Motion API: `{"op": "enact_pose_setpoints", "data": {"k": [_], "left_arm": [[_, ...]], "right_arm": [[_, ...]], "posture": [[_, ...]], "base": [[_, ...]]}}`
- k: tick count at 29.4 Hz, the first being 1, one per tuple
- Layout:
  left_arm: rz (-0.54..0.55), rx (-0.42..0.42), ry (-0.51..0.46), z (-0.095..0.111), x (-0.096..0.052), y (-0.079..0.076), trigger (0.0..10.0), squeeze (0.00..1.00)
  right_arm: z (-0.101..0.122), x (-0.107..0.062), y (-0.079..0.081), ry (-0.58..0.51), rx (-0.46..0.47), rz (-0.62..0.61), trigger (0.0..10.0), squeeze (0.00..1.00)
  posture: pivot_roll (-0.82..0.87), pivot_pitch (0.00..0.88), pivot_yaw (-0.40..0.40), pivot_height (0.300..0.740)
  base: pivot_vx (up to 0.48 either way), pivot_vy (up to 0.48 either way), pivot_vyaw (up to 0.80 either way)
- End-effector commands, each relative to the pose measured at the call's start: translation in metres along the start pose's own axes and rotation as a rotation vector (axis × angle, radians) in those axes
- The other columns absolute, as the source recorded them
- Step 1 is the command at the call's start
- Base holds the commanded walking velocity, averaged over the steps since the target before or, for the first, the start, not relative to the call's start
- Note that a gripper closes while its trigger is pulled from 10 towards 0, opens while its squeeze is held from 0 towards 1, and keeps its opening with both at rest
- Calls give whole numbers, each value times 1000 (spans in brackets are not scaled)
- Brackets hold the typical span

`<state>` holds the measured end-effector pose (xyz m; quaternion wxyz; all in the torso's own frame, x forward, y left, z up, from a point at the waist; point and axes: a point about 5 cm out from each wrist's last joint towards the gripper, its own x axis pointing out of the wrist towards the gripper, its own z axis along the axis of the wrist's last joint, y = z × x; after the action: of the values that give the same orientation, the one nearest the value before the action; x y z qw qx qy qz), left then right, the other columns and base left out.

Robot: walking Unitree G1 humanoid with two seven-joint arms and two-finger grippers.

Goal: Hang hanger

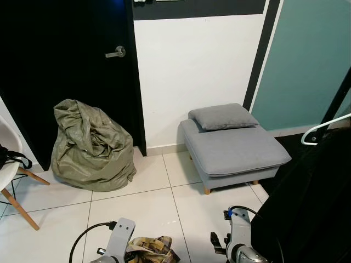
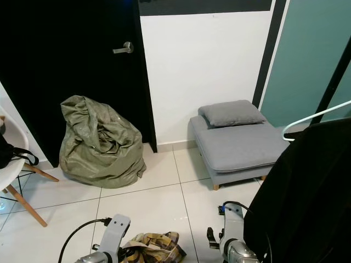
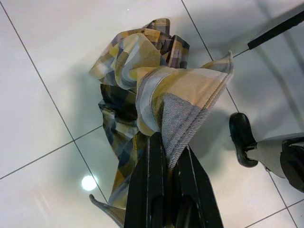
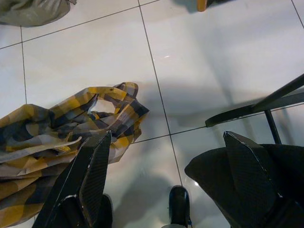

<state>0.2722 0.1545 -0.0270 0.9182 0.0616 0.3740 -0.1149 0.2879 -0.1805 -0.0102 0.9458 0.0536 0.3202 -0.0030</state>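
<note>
Low over the floor tiles (image 1: 164,203): one plaid shirt (image 3: 142,80), yellow and grey, crumpled, clamped in the left tool (image 3: 166,190). At right, one white hanger (image 1: 321,129) above black garments (image 1: 312,203); right tool (image 4: 166,175) spread apart.

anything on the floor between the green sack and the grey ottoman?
Bare white tile between the green sack and the grey ottoman, backed by the white wall and the black door's edge. Both eye views show it.

White hanger (image 1: 323,129): rounded end visible at right, above black garments (image 1: 312,203). Yellow plaid shirt (image 3: 142,99): crumpled, hanging over the white floor tiles, pinched in left claw (image 3: 168,161).
</note>
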Motion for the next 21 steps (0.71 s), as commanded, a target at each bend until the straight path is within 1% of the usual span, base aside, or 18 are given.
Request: {"op": "enact_pose_setpoints", "data": {"k": [1, 4, 7, 10, 15, 18, 21], "left_arm": [[5, 0, 13, -2, 0, 2, 10000, 0], [4, -5, 14, -2, 0, 1, 10000, 0], [0, -29, 15, -2, 0, 0, 10000, 0], [-1, -32, 16, -1, 1, 0, 10000, 0], [-3, 2, 21, -1, 1, -1, 10000, 0], [-11, 41, 16, 2, 2, -3, 10000, 0], [-11, 44, 15, 2, 2, -3, 10000, 0]], "right_arm": [[-4, -1, -1, 5, 25, -6, 10000, 0], [-4, -1, -1, 4, 36, -7, 10000, 0], [-4, -1, -2, 4, 47, -5, 10000, 0], [-4, -1, -2, 4, 49, -4, 10000, 0], [-4, -1, -2, 5, 59, 0, 10000, 0], [-3, -1, -2, 7, 53, -1, 10000, 0], [-2, 0, -2, 7, 47, 0, 10000, 0]], "posture": [[49, 65, 41, 740], [53, 54, 39, 740], [53, 59, 41, 740], [51, 66, 41, 740], [44, 65, 48, 740], [51, 63, 51, 740], [51, 63, 51, 740]], "base": [[0, 0, 0], [0, 0, 0], [0, 0, 0], [0, 0, 0], [0, 0, 0], [0, 0, 0], [0, 0, 0]]}}
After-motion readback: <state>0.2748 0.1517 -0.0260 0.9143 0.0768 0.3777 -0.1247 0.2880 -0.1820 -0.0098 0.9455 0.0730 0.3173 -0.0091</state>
